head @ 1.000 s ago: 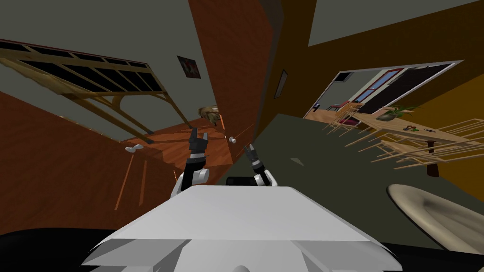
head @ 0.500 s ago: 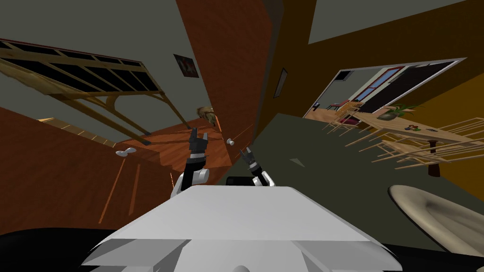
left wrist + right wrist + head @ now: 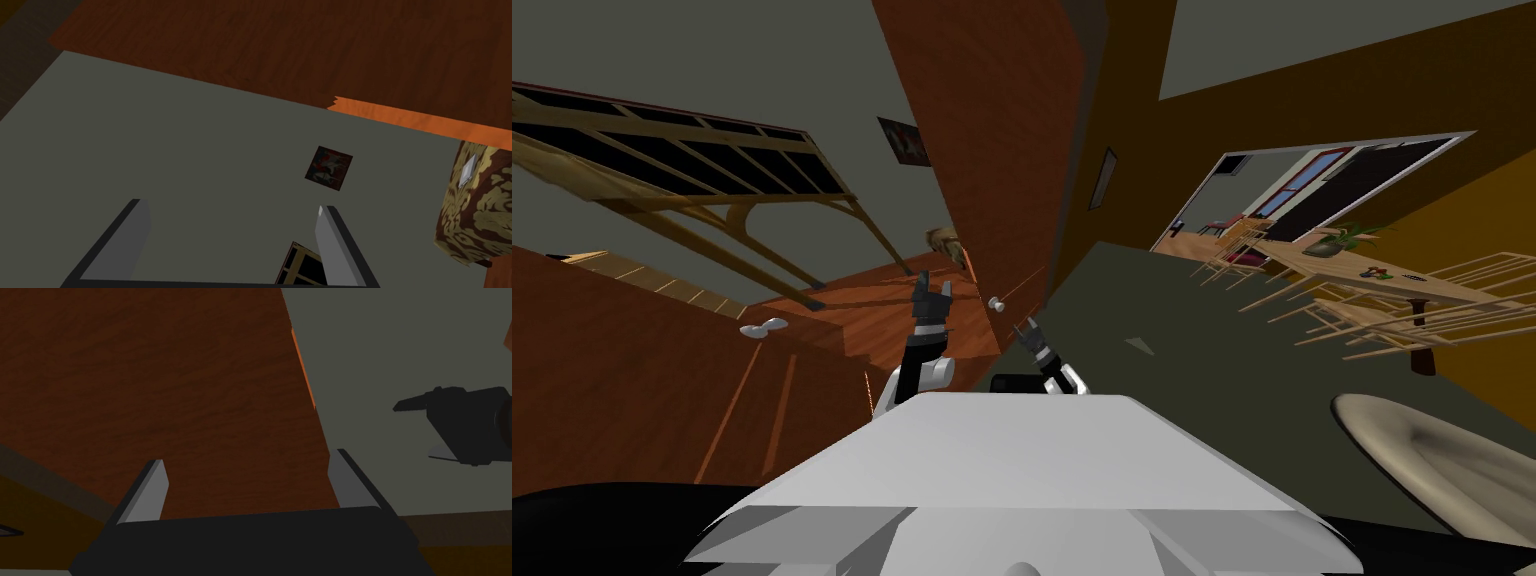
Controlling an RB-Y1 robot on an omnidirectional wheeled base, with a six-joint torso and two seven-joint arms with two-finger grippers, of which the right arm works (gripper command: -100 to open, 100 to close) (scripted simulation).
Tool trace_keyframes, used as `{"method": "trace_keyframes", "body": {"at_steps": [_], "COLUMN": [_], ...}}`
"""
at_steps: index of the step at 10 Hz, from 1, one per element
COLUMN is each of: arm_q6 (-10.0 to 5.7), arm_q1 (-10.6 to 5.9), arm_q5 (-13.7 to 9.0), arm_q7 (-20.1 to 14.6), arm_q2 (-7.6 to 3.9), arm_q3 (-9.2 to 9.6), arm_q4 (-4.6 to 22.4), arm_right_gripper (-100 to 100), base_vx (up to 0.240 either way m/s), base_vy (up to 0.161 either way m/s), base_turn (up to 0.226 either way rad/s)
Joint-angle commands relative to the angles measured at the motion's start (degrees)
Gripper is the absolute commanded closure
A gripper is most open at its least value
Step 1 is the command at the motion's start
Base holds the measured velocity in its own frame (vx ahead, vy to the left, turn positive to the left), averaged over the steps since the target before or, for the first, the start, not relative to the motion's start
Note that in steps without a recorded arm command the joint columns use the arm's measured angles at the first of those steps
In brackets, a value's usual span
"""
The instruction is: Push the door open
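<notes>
The door (image 3: 992,150) is a tall reddish-brown wood panel that stands ajar straight ahead, with a small pale knob (image 3: 996,302) low on its edge. My right gripper (image 3: 1029,326) is open just below and right of the knob. In the right wrist view, the right gripper (image 3: 249,458) points at the door's wood face (image 3: 150,388), close to it. My left gripper (image 3: 933,290) is raised to the left of the door's edge, and the left gripper (image 3: 231,206) is open with nothing between its fingers. It faces a grey wall beside the door (image 3: 300,45).
Another reddish-brown panel with a pale lever handle (image 3: 762,328) is close on the left. A brown and gold patterned thing (image 3: 944,240) stands behind the door. On the right are a wooden table with chairs (image 3: 1372,280), a doorway (image 3: 1312,190) and a pale rounded object (image 3: 1442,450).
My right gripper has moved a little left, closer under the knob. The door's face has widened to the left, and the lever handle has slid left and down as my view turns.
</notes>
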Motion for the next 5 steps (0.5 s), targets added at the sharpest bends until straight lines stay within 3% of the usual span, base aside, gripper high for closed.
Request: {"method": "trace_keyframes", "body": {"at_steps": [1,5], "arm_q6": [-0.04,-0.84], "arm_q1": [-0.44,-2.35], "arm_q5": [0.9,2.8], "arm_q7": [2.8,8.5], "arm_q2": [0.01,0.07], "arm_q3": [1.52,4.44], "arm_q4": [2.1,8.3], "arm_right_gripper": [-100,-100], "base_vx": [0.116,0.103], "base_vy": [-0.033,-0.025], "base_turn": [-0.020,-0.021]}}
